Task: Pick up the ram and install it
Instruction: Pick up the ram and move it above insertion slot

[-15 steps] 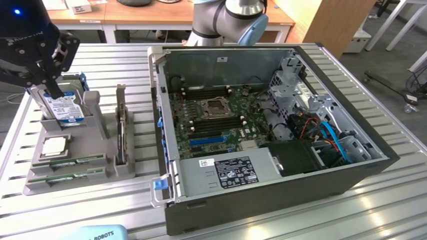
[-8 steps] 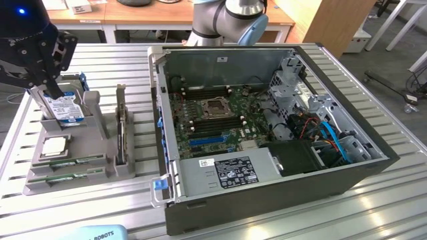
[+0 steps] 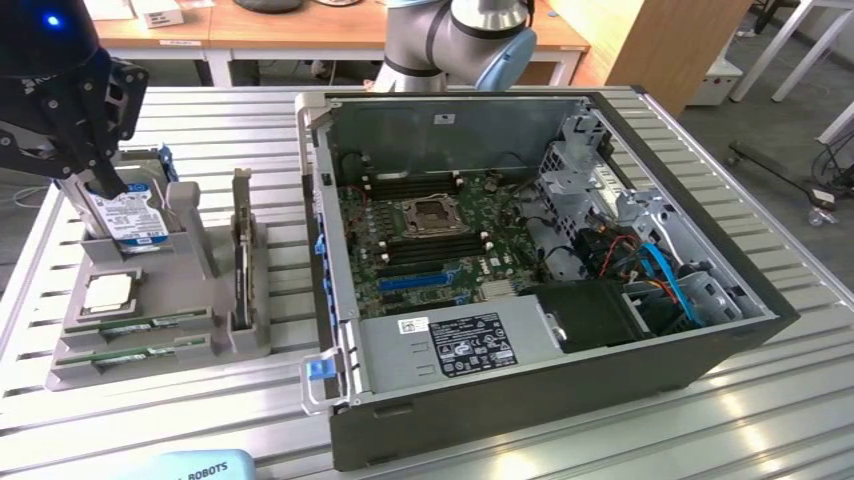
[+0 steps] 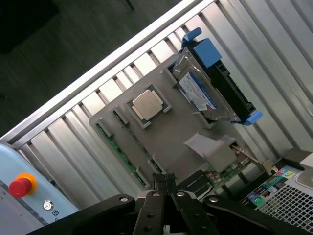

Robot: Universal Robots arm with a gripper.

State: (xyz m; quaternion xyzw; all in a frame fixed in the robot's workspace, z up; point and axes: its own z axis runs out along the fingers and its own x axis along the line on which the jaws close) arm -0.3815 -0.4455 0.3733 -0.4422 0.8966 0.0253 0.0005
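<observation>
Below fingers [image 4: 161, 185], clenched on nothing: ram [image 3: 147, 322], two alike, in slots of grey holder [image 3: 160, 368] on tabletop [image 3: 160, 420], kept steady for pickup. Seemingly untouched, well apart from fingers.

A moulded grey plastic holder tray [image 3: 160, 372] sits on the ribbed silver aluminium tabletop [image 3: 641, 440]. In the tray are a long, thin green circuit-board ram [image 3: 150, 323] with black chips, a second green ram [image 3: 134, 352], a square silver processor chip [image 3: 110, 290], and a silver hard drive [image 3: 134, 215] with a blue-and-white label. Beside the tray, the dark grey computer case [image 3: 467, 400] holds a green motherboard [image 3: 400, 250].
</observation>
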